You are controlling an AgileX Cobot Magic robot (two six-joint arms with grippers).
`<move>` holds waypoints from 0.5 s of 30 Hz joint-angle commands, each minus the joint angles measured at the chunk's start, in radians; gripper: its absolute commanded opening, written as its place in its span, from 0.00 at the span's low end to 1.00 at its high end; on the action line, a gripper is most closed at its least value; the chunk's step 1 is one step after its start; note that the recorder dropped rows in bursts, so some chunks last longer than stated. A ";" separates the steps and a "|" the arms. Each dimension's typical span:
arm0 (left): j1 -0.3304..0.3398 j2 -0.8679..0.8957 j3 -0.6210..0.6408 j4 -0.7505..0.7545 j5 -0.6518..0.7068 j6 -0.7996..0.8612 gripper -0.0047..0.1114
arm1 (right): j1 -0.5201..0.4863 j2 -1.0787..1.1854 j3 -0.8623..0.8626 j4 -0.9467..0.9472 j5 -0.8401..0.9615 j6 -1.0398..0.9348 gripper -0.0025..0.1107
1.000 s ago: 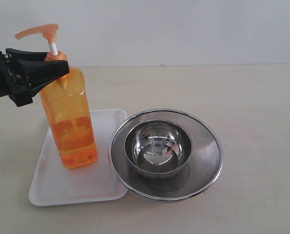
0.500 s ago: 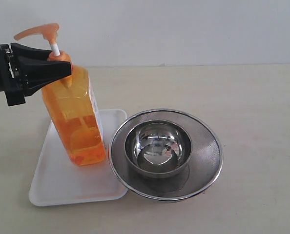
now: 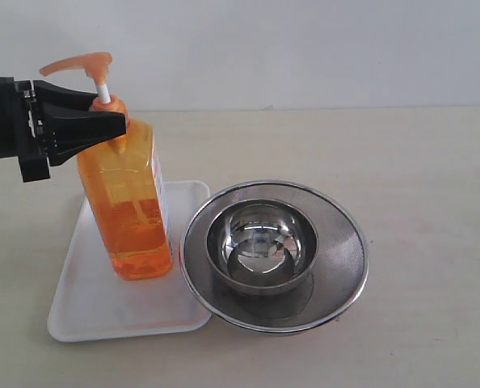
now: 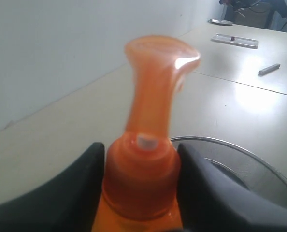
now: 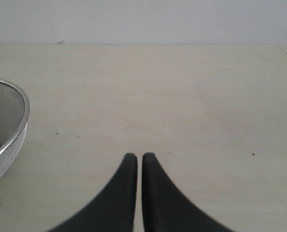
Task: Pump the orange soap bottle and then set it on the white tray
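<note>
Now, step in hand: the placing, it seems; the orange soap bottle (image 3: pixel 131 210) is already over the white tray (image 3: pixel 103 311), with its pump head (image 3: pixel 78 63) raised on the stem.
Tray: nearest to the exterior camera, flat on the table (image 3: pixel 434 202), right edge just beside the mesh strainer (image 3: pixel 349 279).
Bottle: on the tray's right part, leaning a little; whether its base sits flat cannot be told.
Pincer on the left: the left gripper (image 3: pixel 119 123) reaches in from the side and pinches the bottle's orange collar (image 4: pixel 139 179) under the pump, one finger on each side.
Next move: probably to set the bottle upright, then spread the fingers and draw back without tipping it toward the strainer.
Pincer on the right: the right gripper (image 5: pixel 135 159) has its fingers pressed together, holds nothing, and hangs over bare table beside the strainer.
</note>
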 commanded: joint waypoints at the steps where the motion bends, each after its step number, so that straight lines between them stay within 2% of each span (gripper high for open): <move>1: 0.003 -0.001 -0.008 -0.020 -0.030 0.000 0.08 | -0.006 -0.004 -0.001 0.000 -0.006 0.000 0.03; 8: 0.003 -0.001 -0.008 -0.006 -0.030 0.019 0.10 | -0.006 -0.004 -0.001 0.000 -0.006 0.000 0.03; 15: 0.003 -0.001 -0.008 -0.002 -0.030 0.019 0.46 | -0.006 -0.004 -0.001 0.000 -0.006 0.000 0.03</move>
